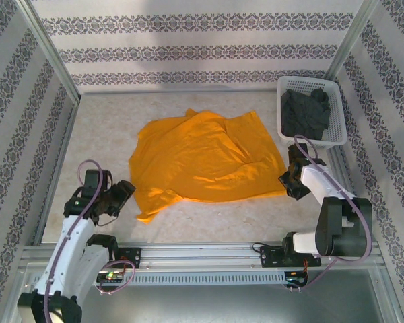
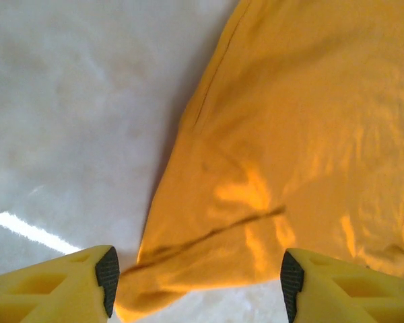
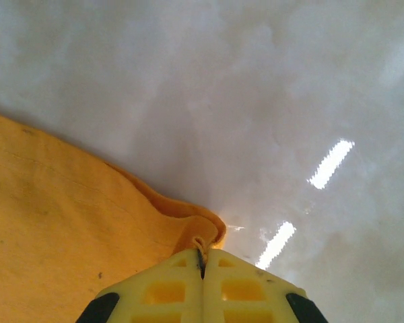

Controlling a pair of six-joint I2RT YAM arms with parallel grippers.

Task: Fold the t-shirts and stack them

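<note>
Orange t-shirt [image 1: 209, 158] on the worktop [image 1: 188, 222]: right gripper [image 1: 289, 178] clamped on it, left gripper [image 1: 129, 188] open.
Top view: the orange t-shirt lies spread and rumpled at mid-worktop; the left gripper sits just beside its near left corner, the right gripper at its near right corner. The grey t-shirt [image 1: 306, 114] lies bundled in the white basket [image 1: 334, 141] at the far right. Left wrist view: the left gripper [image 2: 199, 279] has its jaws apart, gripping nothing; the near corner of the orange t-shirt [image 2: 289, 134] lies on the worktop [image 2: 74, 101] below the gap. Right wrist view: the right gripper [image 3: 202, 259] has its jaws together, pinching a small fold at the edge of the orange t-shirt [image 3: 54, 222]; bare worktop [image 3: 289, 101] lies beyond.
</note>
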